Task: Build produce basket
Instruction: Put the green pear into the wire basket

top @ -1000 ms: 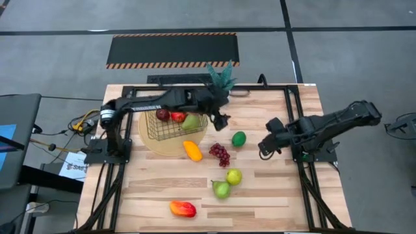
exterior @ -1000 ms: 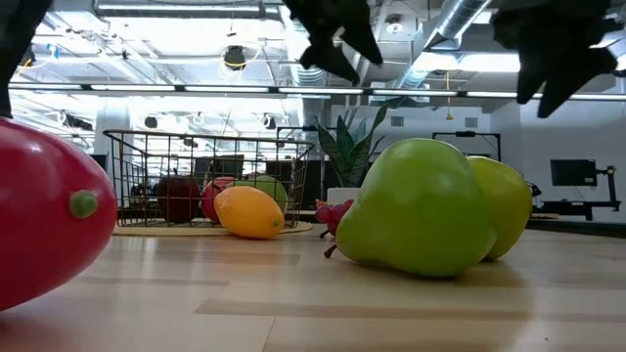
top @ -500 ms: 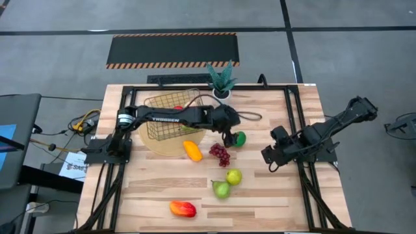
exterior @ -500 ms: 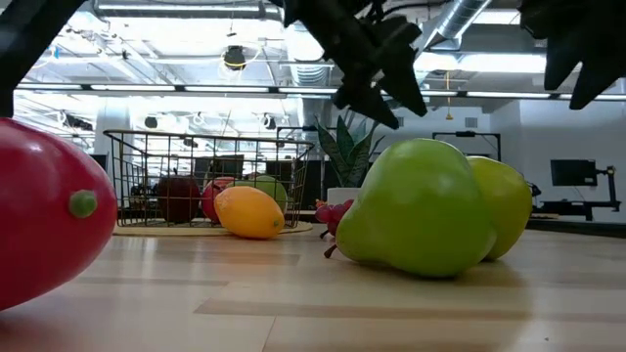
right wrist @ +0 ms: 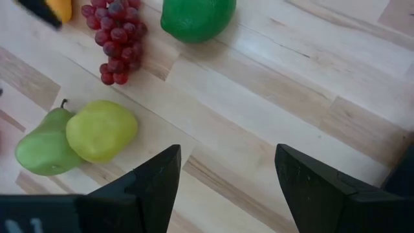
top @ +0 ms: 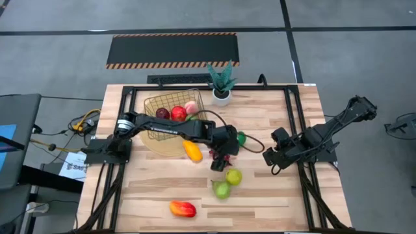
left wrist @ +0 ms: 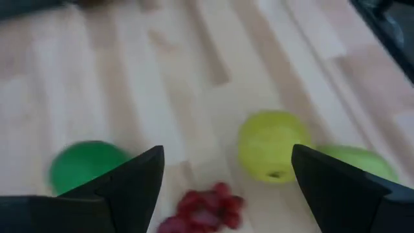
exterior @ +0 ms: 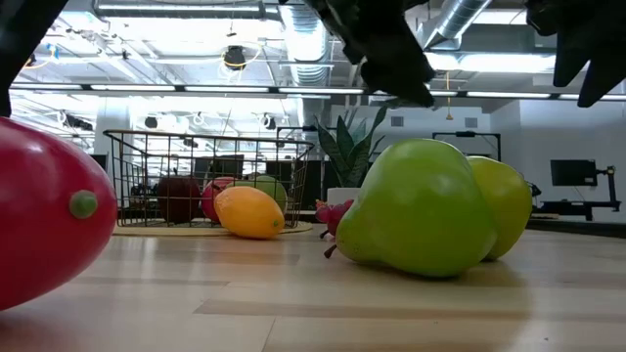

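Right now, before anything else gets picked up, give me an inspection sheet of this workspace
Surface: wooden plank table inside a black frame.
Job's things: gold wire basket on a round mat, holding a dark red fruit, a red apple and a peach. Loose on the table: orange mango, grapes, lime, yellow-green apple, green pear, red-orange mango.
Clutter: potted plant at the far edge.
Grippers: left gripper open, above the grapes, holding nothing; right gripper open, waiting at the right side.
Cables: bundle beside the left arm's base.
Surroundings: striped floor mat behind the table.
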